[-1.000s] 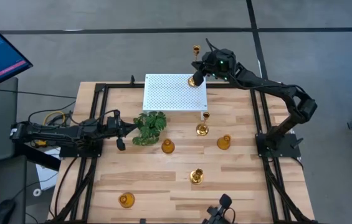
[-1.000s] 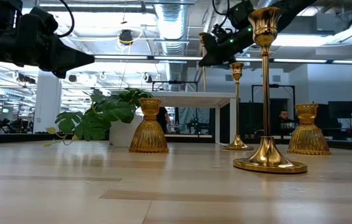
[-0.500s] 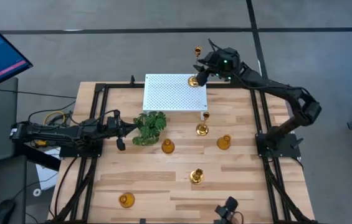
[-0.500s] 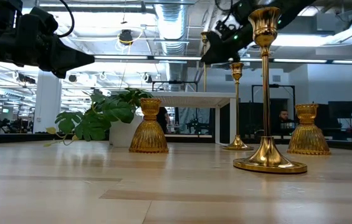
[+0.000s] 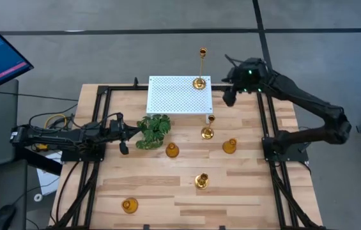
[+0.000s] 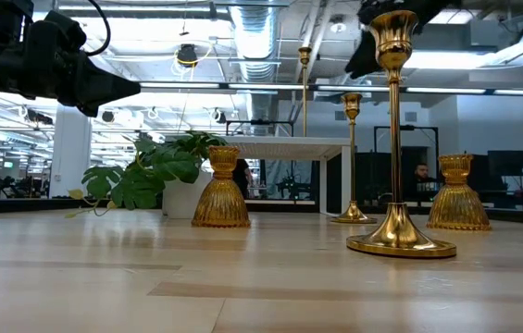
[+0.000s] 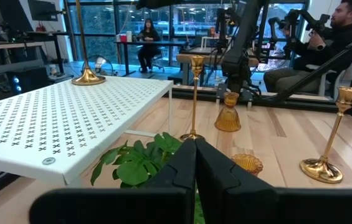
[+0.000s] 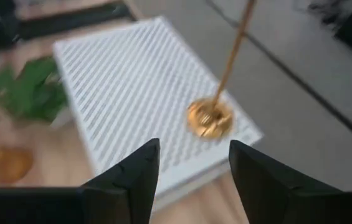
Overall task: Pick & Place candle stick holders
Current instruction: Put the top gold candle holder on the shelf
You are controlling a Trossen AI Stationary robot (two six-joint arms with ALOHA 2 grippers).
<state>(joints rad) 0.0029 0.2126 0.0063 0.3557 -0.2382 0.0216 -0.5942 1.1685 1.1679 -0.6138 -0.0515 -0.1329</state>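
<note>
One table (image 5: 154, 185): six candle stick holders counted in the high view. One is on the platform and five are on the wood, all on the side of the right claw away from the room's far floor.
Platform (image 5: 174, 96): white and perforated. Its near corner is just beside the right claw.
Plant (image 5: 153, 130): well away from the right claw and touching-close to the left one. It is not part of the job.
Right gripper (image 5: 229, 97): fingers part open with nothing between them, as the wrist view confirms (image 8: 193, 149). It hovers off the platform corner, above table level.
Left gripper (image 5: 124, 145): fingers pressed together and empty (image 7: 194, 146), parked beside the plant and waiting.
Placed holder (image 5: 199, 82): tall, upright, and standing free on the platform corner nearest the right claw, apart from it.
Next pick (my guess): the tall holder (image 5: 207, 133) is the closest one on the wood to the right claw, with the short holder (image 5: 230, 146) just past it.
How to do it well: clear the placed holder's stem before swinging, since it looks top-heavy. Come down over the next stem with the jaws wide and grip low on it. Lift straight up and set it down away from the platform edge.
Hard to see: the right wrist picture is smeared, so how far the base sits from the platform edge is unclear. In the low view a near holder's cup mostly covers the right claw. From above the stems foreshorten, so tilt can't be judged there.
</note>
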